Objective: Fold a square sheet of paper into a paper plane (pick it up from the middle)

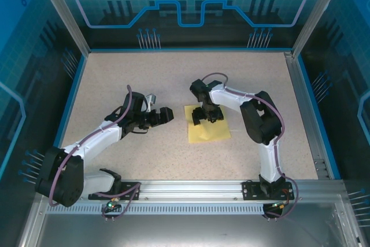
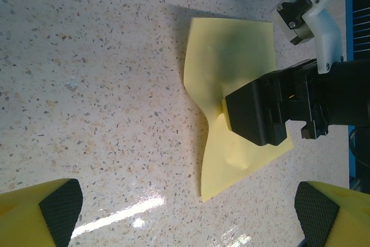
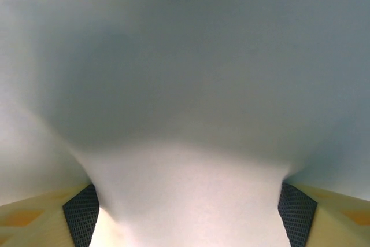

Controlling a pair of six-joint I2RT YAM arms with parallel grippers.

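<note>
Right hand (image 1: 207, 114) down on the middle of the square sheet of paper (image 1: 209, 131), jaws wide, paper humped between them | sheet at desk (image 1: 144, 79) centre | left hand (image 1: 163, 115) wide open, empty, at sheet's 9 o'clock

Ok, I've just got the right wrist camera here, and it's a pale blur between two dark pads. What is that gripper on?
Observer: The right gripper is down on the square sheet of paper, over its far half in the top view.
Operator: Is the sheet lying flat?
Observer: No. The left wrist view shows it pulled in at the middle, where the gripper sits, with both ends spreading wider.
Operator: And the other arm?
Observer: The left gripper is open, over bare table to the sheet's left, apart from it.
</note>
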